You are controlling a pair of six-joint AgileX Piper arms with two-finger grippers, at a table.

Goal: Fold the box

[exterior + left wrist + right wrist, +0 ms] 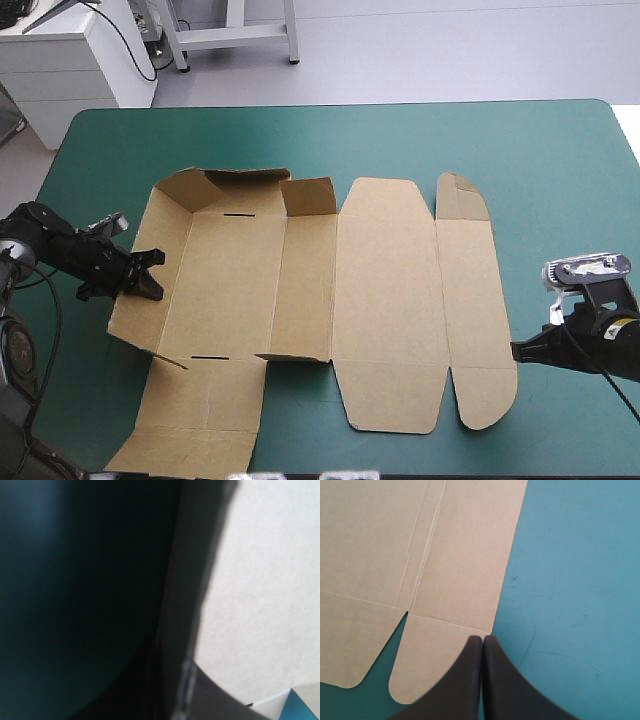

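The brown box [385, 290] lies as a cut sheet across the middle of the table. Its left wall and far-left flaps are raised, and the lid panels to the right lie flat. My left gripper [153, 276] is against the outside of the raised left wall, its two black fingers nearly shut. The left wrist view is filled by the board [265, 605] close up beside a dark shadowed band. My right gripper [516, 350] is shut, its tips [482, 639] over the near right corner flap of the box [380, 540], with nothing held.
The box's near-left flap [190, 430] reaches the table's near edge. Teal-green cover [560, 180] shows along the far side and to the right of the sheet, and in the right wrist view [570, 580] beside the board's edge.
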